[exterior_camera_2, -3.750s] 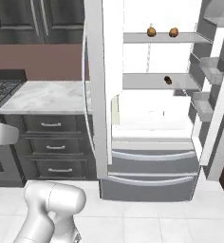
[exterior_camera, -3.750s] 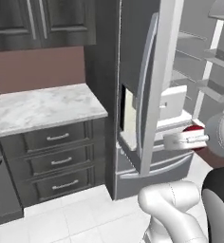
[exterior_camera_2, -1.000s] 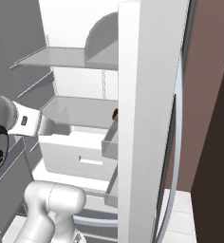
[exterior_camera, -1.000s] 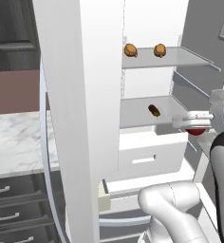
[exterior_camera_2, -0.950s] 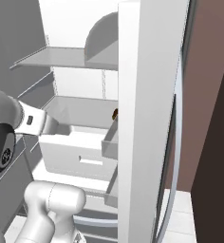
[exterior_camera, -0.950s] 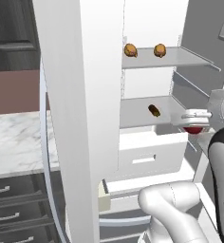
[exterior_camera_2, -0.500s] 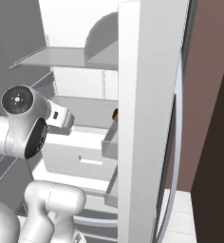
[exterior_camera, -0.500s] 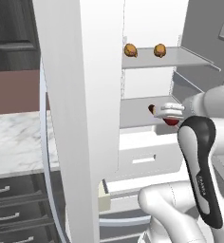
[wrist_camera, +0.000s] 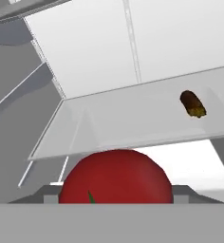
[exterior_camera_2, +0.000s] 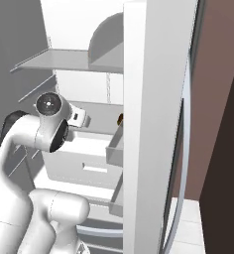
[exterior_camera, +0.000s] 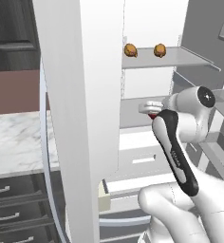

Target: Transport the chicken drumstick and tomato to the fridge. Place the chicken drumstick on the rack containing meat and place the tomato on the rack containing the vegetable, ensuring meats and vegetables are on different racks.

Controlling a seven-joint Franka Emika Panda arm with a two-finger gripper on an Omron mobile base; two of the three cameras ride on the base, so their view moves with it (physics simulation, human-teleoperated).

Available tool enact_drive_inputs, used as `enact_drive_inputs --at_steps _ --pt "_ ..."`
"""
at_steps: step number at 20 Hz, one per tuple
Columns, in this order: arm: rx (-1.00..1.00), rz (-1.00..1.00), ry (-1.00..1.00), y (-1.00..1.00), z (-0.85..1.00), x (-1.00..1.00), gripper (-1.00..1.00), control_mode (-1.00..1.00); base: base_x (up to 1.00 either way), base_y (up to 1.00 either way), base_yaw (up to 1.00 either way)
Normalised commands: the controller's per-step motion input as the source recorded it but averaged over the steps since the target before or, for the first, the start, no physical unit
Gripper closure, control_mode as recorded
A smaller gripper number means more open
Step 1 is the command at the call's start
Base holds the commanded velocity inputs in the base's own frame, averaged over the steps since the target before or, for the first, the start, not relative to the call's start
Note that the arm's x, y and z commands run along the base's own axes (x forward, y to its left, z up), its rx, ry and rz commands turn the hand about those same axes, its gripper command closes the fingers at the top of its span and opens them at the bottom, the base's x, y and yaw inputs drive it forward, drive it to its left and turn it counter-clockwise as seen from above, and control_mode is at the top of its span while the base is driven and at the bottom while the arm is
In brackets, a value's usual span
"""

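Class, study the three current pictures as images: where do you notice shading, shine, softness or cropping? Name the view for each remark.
Hand view: the tomato looks evenly red with hardly any highlight, cropped at the bottom. Left base view: the fridge door looms large and pale in the foreground, flatly lit. Right base view: soft grey shading under the upper shelf; edges slightly blurred.

No readable txt, labels or nos. anywhere in view.

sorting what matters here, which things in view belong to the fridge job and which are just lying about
Job: tomato in the gripper; fridge; top shelf with two brown meat pieces; lower shelf with a small dark item.

Lying about: marble counter, dark drawers.
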Motion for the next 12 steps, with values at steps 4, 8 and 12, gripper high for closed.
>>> enact_drive_inputs --at_steps 4,8,12 --pt "0.0 0.0 0.03 0.04 -0.35 0.88 1.0 -1.0 0.0 0.0 0.0" --pt "-0.02 -0.04 0.03 0.15 -0.2 0.73 1.0 -1.0 0.0 0.0 0.0" --pt "-0.04 -0.07 0.03 0.24 -0.14 0.48 1.0 -1.0 0.0 0.0 0.0"
